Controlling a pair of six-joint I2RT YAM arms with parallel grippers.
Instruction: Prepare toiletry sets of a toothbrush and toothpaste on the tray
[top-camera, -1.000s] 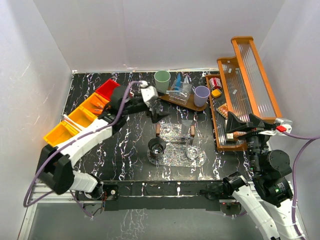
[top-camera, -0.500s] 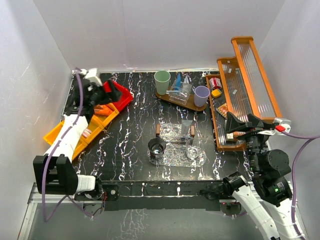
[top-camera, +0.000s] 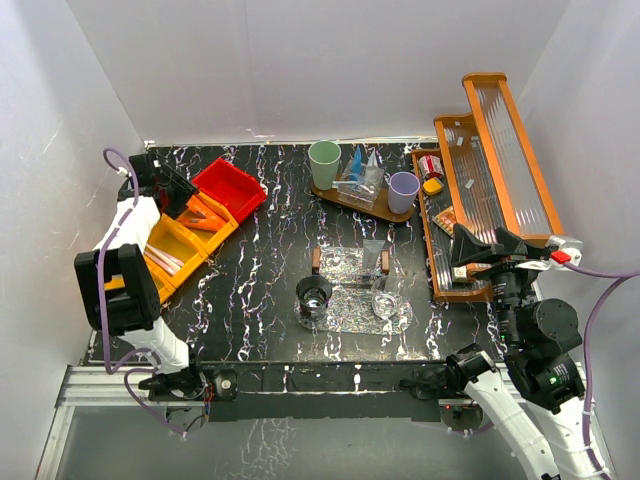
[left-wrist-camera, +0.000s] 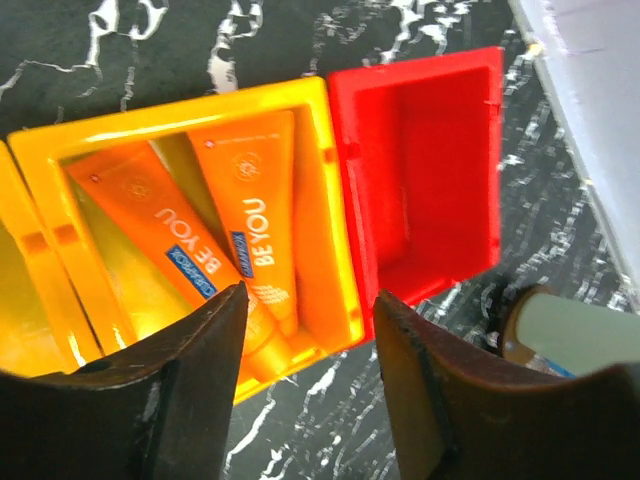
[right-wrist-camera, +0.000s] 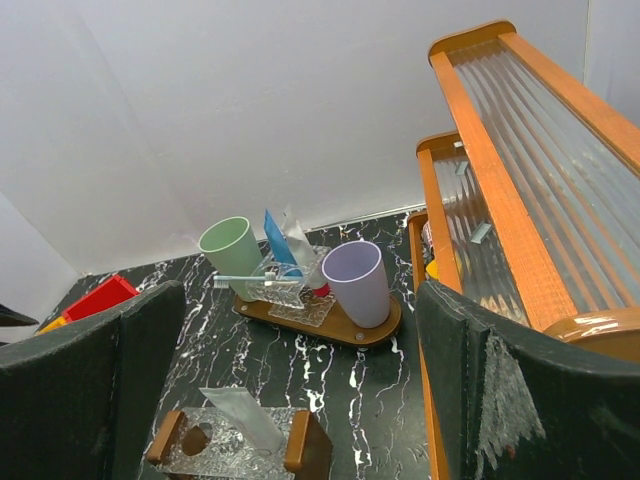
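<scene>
Two orange toothpaste tubes (left-wrist-camera: 245, 225) lie in an orange bin (left-wrist-camera: 325, 250). My left gripper (left-wrist-camera: 310, 400) hovers above this bin's near edge, open, nothing between its fingers (left-wrist-camera: 190, 390). In the top view it (top-camera: 165, 183) sits at the far left by the bins. A wooden tray (right-wrist-camera: 335, 322) holds a green cup (right-wrist-camera: 232, 250), a lilac cup (right-wrist-camera: 357, 282), a blue tube (right-wrist-camera: 276, 238) and a pale toothbrush (right-wrist-camera: 250, 281) laid across a clear holder. My right gripper (top-camera: 487, 243) stands open, well away from the tray (top-camera: 362, 201).
An empty red bin (left-wrist-camera: 425, 165) adjoins the orange one. Pale sticks lie in a yellow bin (top-camera: 163, 255). Mid-table stand a clear holder with wooden ends (top-camera: 350, 262), a dark glass (top-camera: 314, 297) and a clear glass (top-camera: 385, 306). A wooden ribbed-glass rack (top-camera: 490, 170) fills the right side.
My left arm has swung from beside the wooden tray to the far left over the bins, and its jaws have narrowed somewhat. The right arm has not moved.
</scene>
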